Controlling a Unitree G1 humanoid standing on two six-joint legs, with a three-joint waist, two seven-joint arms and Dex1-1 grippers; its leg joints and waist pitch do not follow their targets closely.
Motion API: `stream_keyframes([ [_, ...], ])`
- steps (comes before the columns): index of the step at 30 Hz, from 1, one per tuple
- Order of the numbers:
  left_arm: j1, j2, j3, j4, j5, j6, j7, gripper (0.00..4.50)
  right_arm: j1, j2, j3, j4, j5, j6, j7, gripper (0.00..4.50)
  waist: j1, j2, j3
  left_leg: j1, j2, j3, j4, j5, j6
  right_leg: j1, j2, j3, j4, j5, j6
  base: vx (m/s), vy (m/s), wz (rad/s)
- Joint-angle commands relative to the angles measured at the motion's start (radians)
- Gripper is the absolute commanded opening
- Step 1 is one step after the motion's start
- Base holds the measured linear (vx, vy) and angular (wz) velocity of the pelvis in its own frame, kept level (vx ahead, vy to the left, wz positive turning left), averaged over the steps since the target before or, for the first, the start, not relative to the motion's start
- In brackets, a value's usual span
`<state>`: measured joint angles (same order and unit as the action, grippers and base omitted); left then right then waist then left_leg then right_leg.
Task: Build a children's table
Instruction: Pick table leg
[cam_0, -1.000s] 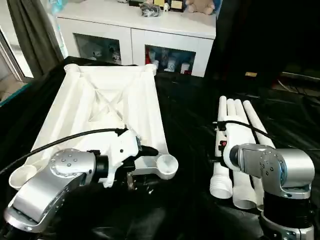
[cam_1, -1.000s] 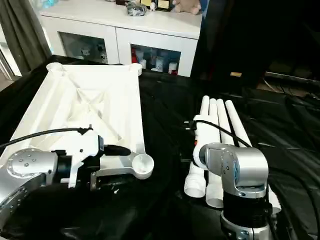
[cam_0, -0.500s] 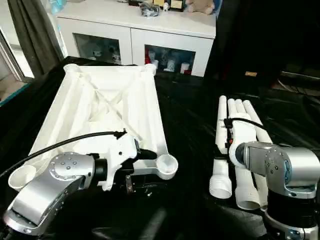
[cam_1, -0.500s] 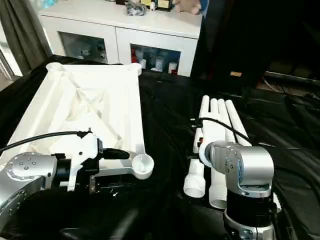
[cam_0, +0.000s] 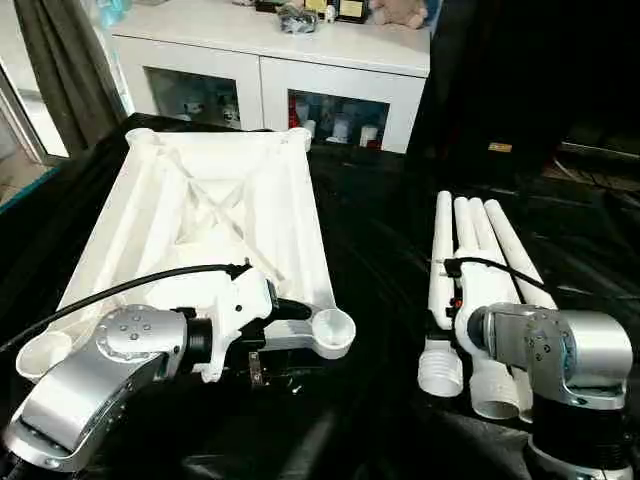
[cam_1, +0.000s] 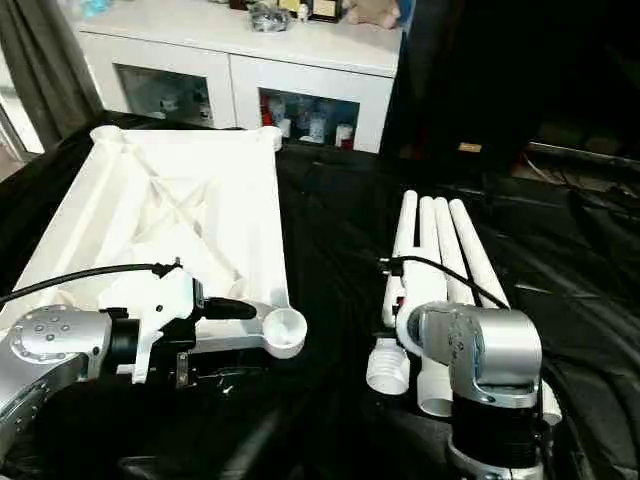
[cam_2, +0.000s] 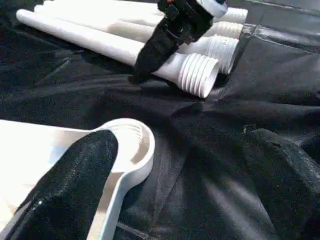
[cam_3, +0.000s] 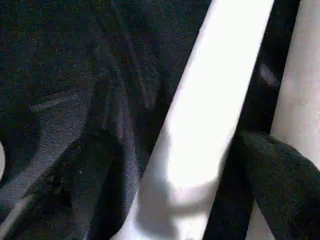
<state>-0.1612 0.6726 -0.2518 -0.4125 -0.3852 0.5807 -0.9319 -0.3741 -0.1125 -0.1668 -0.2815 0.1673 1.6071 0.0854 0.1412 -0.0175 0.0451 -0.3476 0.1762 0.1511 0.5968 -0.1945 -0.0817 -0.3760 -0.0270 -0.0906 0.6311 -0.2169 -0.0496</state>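
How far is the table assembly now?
Done: no leg is fitted; the table top lies underside up, its near socket empty. In hand: the right hand straddles one leg, and the left hand is open at the socket. Left: all four legs.

A white glass-door cabinet (cam_0: 270, 75) with small items on top stands at upper centre, behind the black-draped bench (cam_0: 370, 250).
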Motion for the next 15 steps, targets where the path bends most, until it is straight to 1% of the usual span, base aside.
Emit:
stream_keyframes([
  [1, -0.005, -0.003, 0.004, -0.005, 0.008, -0.002, 0.004, 4.5, 0.008, -0.002, -0.017, 0.006, 0.006, 0.007, 0.0, 3.92, -0.002, 0.015, -0.048, 0.009, 0.054, -0.02, -0.081, -0.156, -0.07, 0.038, -0.12, 0.081, -0.093, -0.259, 0.0, 0.0, 0.0, 0.0],
  [4, -0.007, -0.006, 0.003, -0.002, 0.018, -0.005, 0.016, 4.5, 0.01, 0.002, -0.024, 0.012, 0.008, 0.007, 0.003, 3.62, -0.001, 0.014, -0.049, 0.009, 0.054, -0.02, -0.08, -0.148, -0.068, 0.039, -0.12, 0.081, -0.092, -0.251, 0.0, 0.0, 0.0, 0.0],
  [5, -0.009, -0.006, 0.002, 0.001, 0.021, -0.006, 0.017, 4.5, 0.01, 0.007, -0.03, 0.015, 0.009, 0.007, 0.003, 3.62, -0.002, 0.014, -0.048, 0.008, 0.054, -0.02, -0.081, -0.149, -0.067, 0.038, -0.12, 0.082, -0.092, -0.251, 0.0, 0.0, 0.0, 0.0],
  [7, -0.014, -0.007, 0.0, 0.009, 0.022, -0.01, 0.015, 4.5, 0.006, 0.017, -0.052, 0.03, 0.008, 0.007, -0.001, 3.43, -0.002, 0.012, -0.049, 0.009, 0.053, -0.019, -0.08, -0.143, -0.066, 0.038, -0.12, 0.081, -0.092, -0.255, 0.001, 0.0, 0.0, 0.0],
  [8, -0.014, -0.007, 0.0, 0.009, 0.022, -0.01, 0.015, 4.5, 0.006, 0.017, -0.052, 0.03, 0.008, 0.007, -0.001, 3.43, -0.002, 0.013, -0.048, 0.009, 0.053, -0.019, -0.081, -0.146, -0.065, 0.038, -0.12, 0.081, -0.093, -0.259, 0.001, 0.0, 0.0, 0.0],
  [9, -0.016, -0.008, -0.001, 0.011, 0.023, -0.012, 0.016, 4.5, 0.005, 0.021, -0.062, 0.038, 0.009, 0.007, -0.001, 3.24, -0.003, 0.01, -0.048, 0.008, 0.053, -0.019, -0.081, -0.148, -0.064, 0.039, -0.12, 0.081, -0.094, -0.267, 0.002, 0.0, 0.0, 0.0],
  [11, -0.016, -0.007, -0.005, 0.012, 0.03, -0.015, 0.019, 4.5, 0.006, 0.027, -0.076, 0.049, 0.01, 0.007, 0.0, 3.08, -0.002, 0.011, -0.047, 0.009, 0.053, -0.019, -0.081, -0.15, -0.063, 0.038, -0.121, 0.081, -0.095, -0.277, 0.004, 0.0, 0.0, 0.0],
  [12, -0.015, -0.007, -0.008, 0.012, 0.035, -0.018, 0.021, 4.5, 0.007, 0.032, -0.085, 0.057, 0.01, 0.007, 0.0, 2.99, -0.003, 0.009, -0.048, 0.01, 0.054, -0.019, -0.081, -0.149, -0.063, 0.038, -0.121, 0.081, -0.095, -0.276, 0.006, 0.0, 0.0, 0.0],
  [13, -0.015, -0.007, -0.008, 0.012, 0.035, -0.018, 0.021, 4.5, 0.007, 0.032, -0.085, 0.057, 0.01, 0.007, 0.0, 2.88, -0.002, 0.011, -0.047, 0.01, 0.054, -0.019, -0.081, -0.15, -0.063, 0.037, -0.122, 0.081, -0.095, -0.279, 0.005, 0.0, 0.0, 0.0],
  [14, -0.014, -0.005, -0.012, 0.011, 0.042, -0.02, 0.023, 4.5, 0.007, 0.041, -0.102, 0.073, 0.009, 0.007, -0.002, 2.79, -0.002, 0.014, -0.047, 0.009, 0.054, -0.02, -0.081, -0.152, -0.064, 0.037, -0.122, 0.081, -0.095, -0.28, 0.005, 0.0, 0.0, 0.0],
  [15, -0.013, -0.005, -0.013, 0.011, 0.043, -0.021, 0.024, 4.5, 0.007, 0.048, -0.112, 0.081, 0.008, 0.007, -0.003, 2.72, -0.002, 0.013, -0.048, 0.009, 0.054, -0.019, -0.081, -0.148, -0.064, 0.037, -0.122, 0.081, -0.095, -0.273, 0.005, 0.0, 0.0, 0.0],
])
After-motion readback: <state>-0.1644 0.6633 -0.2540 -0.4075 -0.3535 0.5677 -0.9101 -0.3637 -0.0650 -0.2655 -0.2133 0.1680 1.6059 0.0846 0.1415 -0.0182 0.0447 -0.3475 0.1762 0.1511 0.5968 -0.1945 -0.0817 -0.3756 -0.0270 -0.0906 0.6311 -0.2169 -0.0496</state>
